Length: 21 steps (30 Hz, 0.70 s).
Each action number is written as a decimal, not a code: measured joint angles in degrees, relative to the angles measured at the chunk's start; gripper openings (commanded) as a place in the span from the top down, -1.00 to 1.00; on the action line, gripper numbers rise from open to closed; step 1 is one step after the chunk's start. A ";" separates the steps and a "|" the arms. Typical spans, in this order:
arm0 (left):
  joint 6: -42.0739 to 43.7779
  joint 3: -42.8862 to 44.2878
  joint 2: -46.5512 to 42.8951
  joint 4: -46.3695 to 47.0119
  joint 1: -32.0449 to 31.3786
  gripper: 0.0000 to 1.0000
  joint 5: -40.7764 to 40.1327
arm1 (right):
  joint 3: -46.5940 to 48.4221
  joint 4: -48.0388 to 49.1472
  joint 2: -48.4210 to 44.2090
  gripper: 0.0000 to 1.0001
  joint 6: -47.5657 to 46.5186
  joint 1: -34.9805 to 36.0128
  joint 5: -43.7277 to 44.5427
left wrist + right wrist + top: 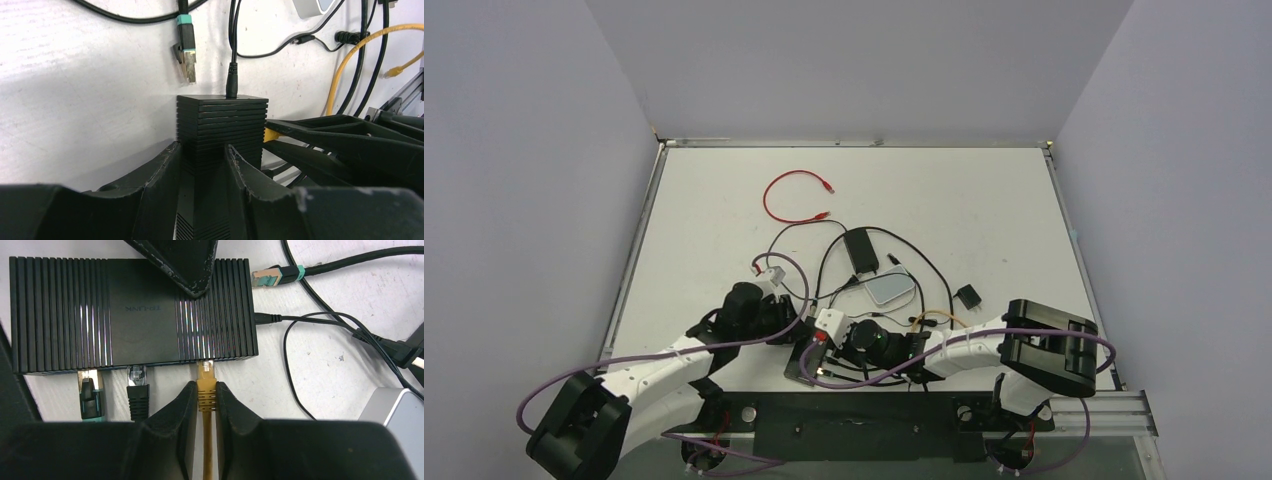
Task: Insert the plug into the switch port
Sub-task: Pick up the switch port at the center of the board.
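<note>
Right gripper (205,390) pinches the yellow plug (206,377) by its boot, tip at the mouth of the port (205,361), so I can push straight in; my left gripper (202,150) clamps the switch (135,310) by its end so it can't slide away

From above I see the left arm (674,362) and the right arm (984,345) reaching in from either side to meet at the near edge of the table (984,200). Their wrists crowd over the switch (800,368), of which only a dark sliver shows. Just beyond them lie a light grey pad (890,289), a black adapter brick (861,250) and a smaller black block (968,297), with a yellow cable (934,314) looping beside the right wrist. A red cable (789,200) lies curled farther back, apart from the rest.
</note>
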 measured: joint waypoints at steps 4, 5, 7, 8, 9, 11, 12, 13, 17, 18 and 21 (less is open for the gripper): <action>-0.11 0.09 -3.72 -4.00 -0.68 0.15 -0.24 | -0.07 -0.63 -1.84 1.00 0.11 0.02 -0.87; -0.26 0.28 -5.01 -5.35 -0.85 0.10 -0.24 | -0.31 -0.68 -2.95 1.00 0.20 0.07 -1.03; -0.92 1.20 -7.58 -8.20 -1.18 -0.03 0.04 | -1.25 -0.55 -6.01 1.00 0.31 0.17 -1.05; -1.33 1.90 -8.96 -9.40 -1.38 -0.06 0.39 | -1.68 -0.52 -7.41 1.00 0.37 0.17 -0.96; -1.64 2.75 -10.47 -10.56 -1.55 -0.08 0.61 | -2.32 -0.35 -9.25 1.00 0.48 0.15 -0.74; -2.49 4.44 -13.42 -12.26 -1.77 -0.10 0.85 | -3.78 -0.15 -13.18 1.00 0.55 0.17 0.33; -3.06 5.53 -15.28 -13.22 -1.79 -0.12 0.98 | -4.46 -0.15 -15.13 1.00 0.55 0.17 1.01; -3.52 6.32 -16.61 -13.79 -1.79 -0.13 1.05 | -4.96 -0.15 -16.59 1.00 0.55 0.17 1.51; -5.11 10.05 -21.53 -16.79 -2.12 -0.17 1.38 | -6.60 -0.44 -23.96 1.00 0.17 0.20 5.79; -5.29 10.86 -22.45 -17.70 -2.14 -0.18 1.38 | -6.78 -0.68 -25.59 1.00 -0.02 0.20 6.95; -5.60 12.76 -24.04 -20.22 -2.16 -0.20 1.16 | -6.99 -2.51 -32.00 1.00 -1.44 0.15 11.19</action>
